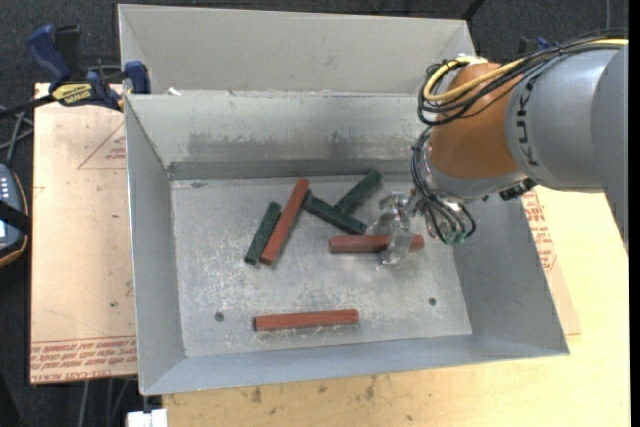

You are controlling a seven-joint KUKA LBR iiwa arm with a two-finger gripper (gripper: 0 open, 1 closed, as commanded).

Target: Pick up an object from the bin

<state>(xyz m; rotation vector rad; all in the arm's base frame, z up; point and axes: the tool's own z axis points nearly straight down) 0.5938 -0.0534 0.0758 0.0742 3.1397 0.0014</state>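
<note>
My gripper (397,235) is low over the bin floor at the right of the middle, open. Its fingers stand on either side of the right end of a short red-brown bar (355,244) that lies flat, running left to right. Just behind that bar, two dark green bars (357,192) (323,210) lie crossed in a V, close to the gripper's left side.
Left of the middle, a red-brown bar (288,218) and a dark green bar (263,233) lie side by side at a slant. Another long red-brown bar (305,320) lies near the front wall. The arm's orange cover and cables hang over the bin's right side.
</note>
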